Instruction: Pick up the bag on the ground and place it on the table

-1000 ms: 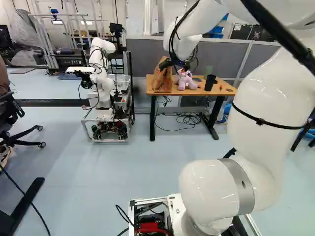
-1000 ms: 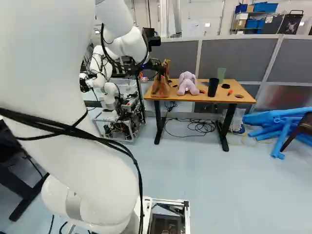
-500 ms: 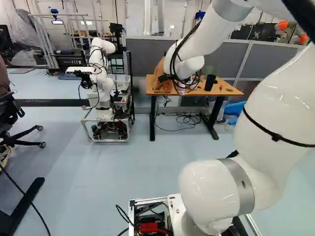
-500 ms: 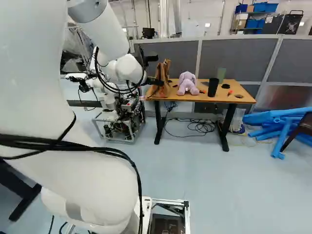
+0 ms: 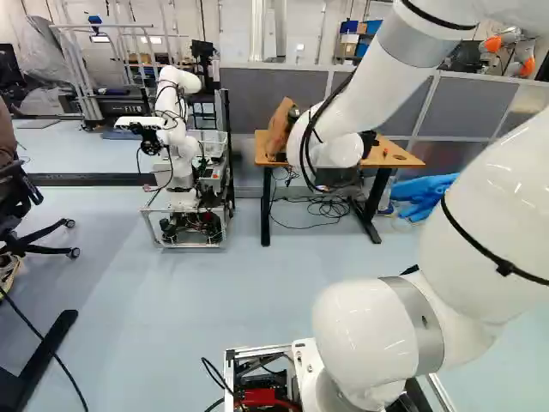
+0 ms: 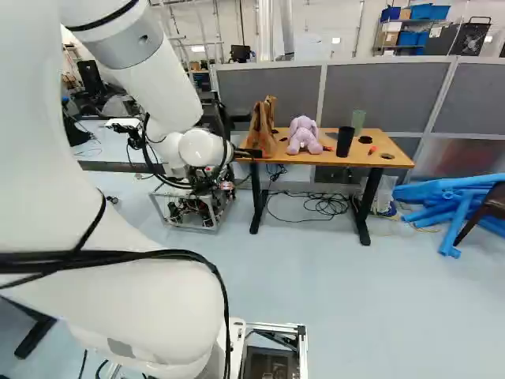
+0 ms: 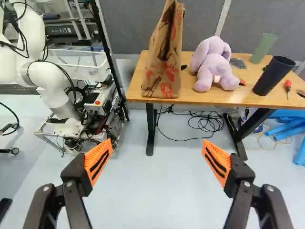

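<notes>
Bag (image 7: pixel 164 52): brown paper, upright on the table (image 7: pixel 188 95), beside plush toy (image 7: pixel 213 67); contents hidden.
Gripper (image 6: pixel 251 152): released, fingers spread wide.
Clear bin (image 7: pixel 90 71): behind another robot (image 7: pixel 52 83), contents unclear.
Black cup (image 7: pixel 274 74): upright on table, inside too dark to tell.
Green cup (image 7: pixel 263 48): upright, just behind black one.
Blue bins (image 6: pixel 430 11): far shelf, contents out of sight.
</notes>
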### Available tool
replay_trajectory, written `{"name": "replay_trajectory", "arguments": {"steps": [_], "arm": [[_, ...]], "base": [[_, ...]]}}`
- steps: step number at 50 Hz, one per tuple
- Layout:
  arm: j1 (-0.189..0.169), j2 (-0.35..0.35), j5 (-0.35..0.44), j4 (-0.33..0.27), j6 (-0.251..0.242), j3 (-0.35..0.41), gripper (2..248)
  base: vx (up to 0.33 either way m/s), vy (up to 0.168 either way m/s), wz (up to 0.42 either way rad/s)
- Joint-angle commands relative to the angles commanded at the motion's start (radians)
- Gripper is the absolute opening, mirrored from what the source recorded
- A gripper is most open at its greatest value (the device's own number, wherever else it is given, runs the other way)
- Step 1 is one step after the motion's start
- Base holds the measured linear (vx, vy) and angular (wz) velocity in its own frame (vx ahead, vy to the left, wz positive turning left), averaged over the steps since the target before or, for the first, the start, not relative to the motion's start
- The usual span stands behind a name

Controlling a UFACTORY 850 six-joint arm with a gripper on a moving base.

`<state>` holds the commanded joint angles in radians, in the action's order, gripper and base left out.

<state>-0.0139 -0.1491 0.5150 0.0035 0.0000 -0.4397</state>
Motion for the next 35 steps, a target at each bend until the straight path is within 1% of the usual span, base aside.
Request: {"name": "replay_trajectory", "arguments": {"steps": [20, 35], "arm": [[0.006, -0.058, 0.159, -0.002, 0.000, 0.157, 247], [0.010, -0.089, 0.245, -0.002, 0.000, 0.242, 247]], "base": [[0.000, 0.000, 0.000], [0.000, 0.000, 0.000]]}}
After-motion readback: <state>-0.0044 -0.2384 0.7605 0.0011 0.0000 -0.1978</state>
